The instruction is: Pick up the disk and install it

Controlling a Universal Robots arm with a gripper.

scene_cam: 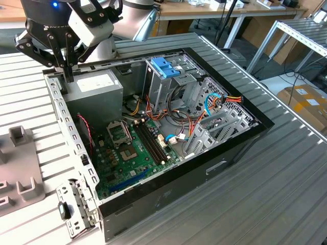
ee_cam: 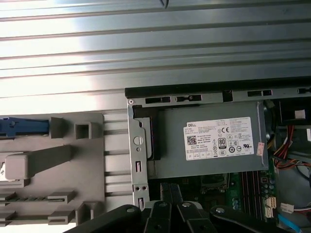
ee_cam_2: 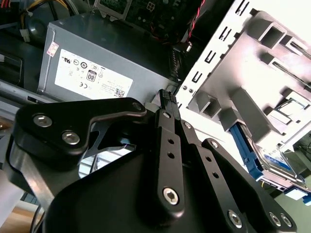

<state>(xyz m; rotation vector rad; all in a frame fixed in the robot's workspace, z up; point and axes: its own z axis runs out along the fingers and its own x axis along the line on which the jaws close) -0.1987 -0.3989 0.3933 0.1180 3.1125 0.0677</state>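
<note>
Beyond the case wall (ee_cam_2: 209,63) from the claw (ee_cam_2: 167,97), which hangs shut and empty over the power supply (ee_cam_2: 121,53), the disk (ee_cam_2: 245,148) sits slotted in a grey rack (ee_cam_2: 243,104).

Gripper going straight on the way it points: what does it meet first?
Likely the power supply, at its edge beside the case's perforated wall; depth is unclear, so the gripper might catch that wall instead.
</note>
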